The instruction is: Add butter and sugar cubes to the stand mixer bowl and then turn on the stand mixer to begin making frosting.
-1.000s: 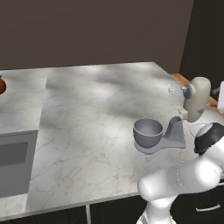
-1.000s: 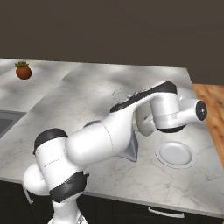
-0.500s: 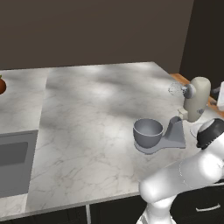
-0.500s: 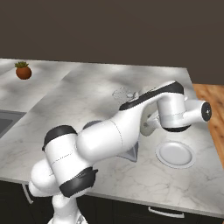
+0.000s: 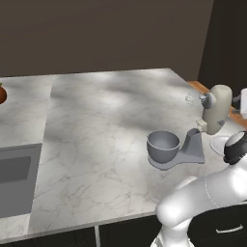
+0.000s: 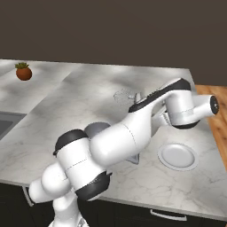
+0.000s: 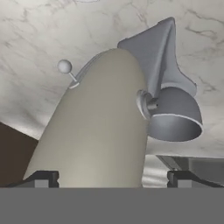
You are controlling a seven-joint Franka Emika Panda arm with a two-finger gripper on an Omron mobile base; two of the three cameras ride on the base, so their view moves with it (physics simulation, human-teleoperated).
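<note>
Stand mixer bowl sits on the stand mixer base, under the raised cream head, so the head is tilted up and the bowl mouth is clear for loading. From what I can see the bowl looks empty; butter and sugar cubes I can't spot on the counter from here. Wire whisk sticks out from the head, away from the bowl. White plate lies just beside the mixer, on the side away from the bowl; nothing visible on it. Claw hangs right behind the mixer head, fingertips spread wide to either side of it, nothing between them but the cream housing, not clamped, no contact I can confirm. Small ball-tipped lever shows on the head's flank. My read: it's lined up on the head or its switch, though the bowl isn't loaded yet.
</note>
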